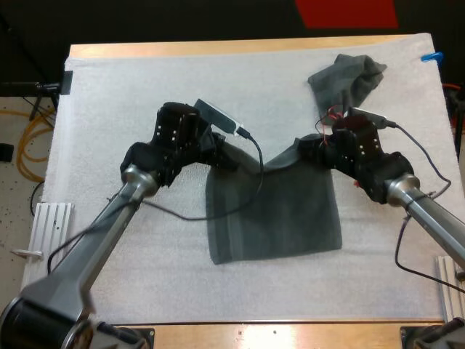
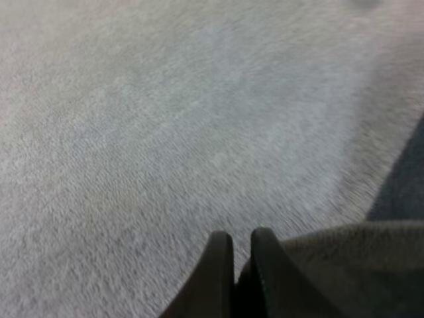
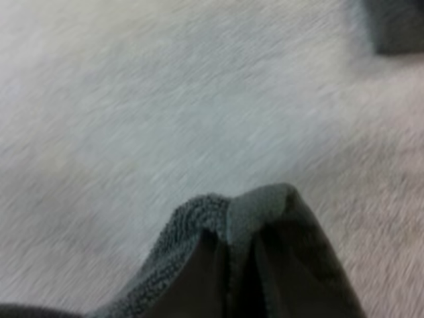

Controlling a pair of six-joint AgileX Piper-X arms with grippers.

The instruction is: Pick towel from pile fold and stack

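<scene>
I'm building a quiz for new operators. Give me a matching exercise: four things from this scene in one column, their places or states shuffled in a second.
1. flat towel
2. crumpled towel
3. left gripper
4. right gripper

A. pinching the flat towel's far right corner
B. heaped near the mat's far right corner
C. pinching the flat towel's far left corner
D. spread mid-mat, held by two corners

Pairs: 1-D, 2-B, 3-C, 4-A

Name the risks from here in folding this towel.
1. The left claw seems to pinch only a thin corner of the spread towel; it may slip out.
2. The towel's far edge sags between it and the right claw, so the fold may land skewed.
3. The crumpled towel lies close behind the right claw and might snag.
</scene>
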